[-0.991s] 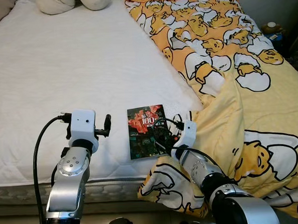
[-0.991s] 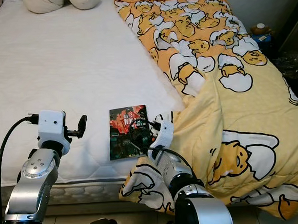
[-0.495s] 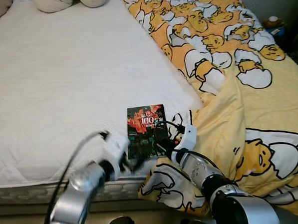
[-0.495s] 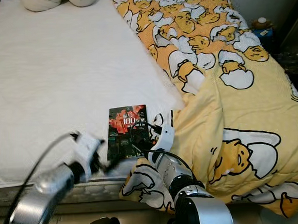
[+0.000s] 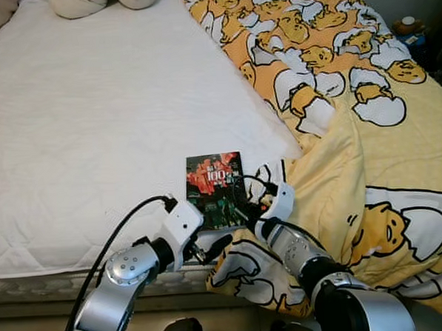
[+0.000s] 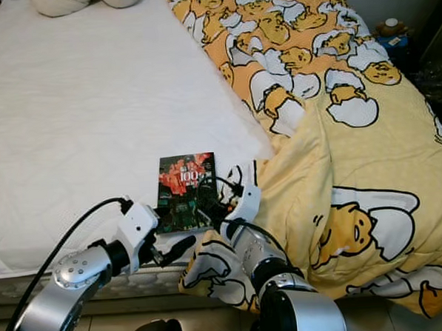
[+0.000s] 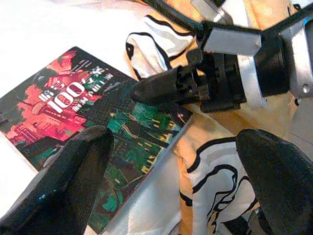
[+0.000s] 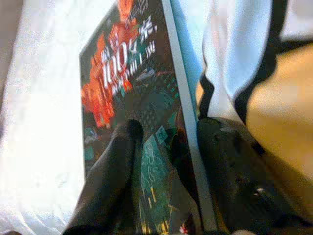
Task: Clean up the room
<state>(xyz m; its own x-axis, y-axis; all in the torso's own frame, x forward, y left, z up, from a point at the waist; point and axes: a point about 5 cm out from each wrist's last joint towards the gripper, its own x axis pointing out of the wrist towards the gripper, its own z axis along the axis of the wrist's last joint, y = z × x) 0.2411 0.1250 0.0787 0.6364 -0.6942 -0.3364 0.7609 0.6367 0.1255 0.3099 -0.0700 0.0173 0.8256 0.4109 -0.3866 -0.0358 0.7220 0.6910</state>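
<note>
Between the right gripper's (image 8: 161, 161) two black fingers sits the edge of one thin, glossy dark book with red cover art (image 5: 215, 189), flat on the quilted white mattress (image 5: 93, 128) beside a yellow egg-print blanket (image 5: 368, 150). Just below, the left gripper (image 7: 171, 161), arm bent inward, spreads its fingers, empty.

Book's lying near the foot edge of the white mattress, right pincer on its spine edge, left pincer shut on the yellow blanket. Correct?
Not quite: the left pincer is open and grips nothing; the left wrist view shows its fingers spread apart, aimed at the book. The rest holds: the book lies on the white mattress, with the right pincer at its spine edge beside the yellow blanket.
</note>
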